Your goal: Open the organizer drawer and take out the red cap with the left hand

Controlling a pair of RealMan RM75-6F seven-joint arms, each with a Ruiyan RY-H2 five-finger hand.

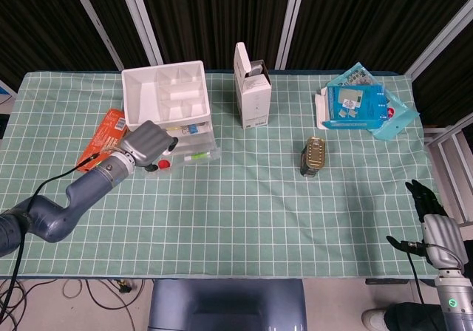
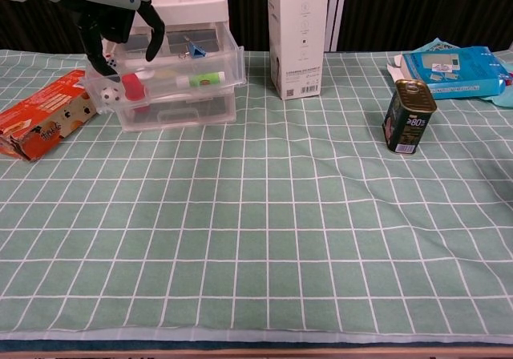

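The clear organizer [image 2: 172, 110] stands at the table's left with a white tray on top, and its upper drawer [image 2: 208, 86] is pulled out. The red cap [image 2: 132, 86] stands upright in the drawer's left part, also seen from above as the red cap [image 1: 163, 164]. My left hand [image 2: 116, 18] hovers just above the drawer's left end, fingers spread and pointing down, nothing in them; it shows as the left hand [image 1: 144, 142] in the head view. My right hand [image 1: 432, 216] hangs off the table's right edge, fingers apart, empty.
In the drawer lie a small ball [image 2: 110, 94], a die, a green-labelled tube [image 2: 200, 78] and a blue clip. An orange box [image 2: 40, 118] lies left of the organizer. A white carton [image 2: 298, 34], a tin can [image 2: 407, 116] and blue packets [image 2: 453, 61] stand further right.
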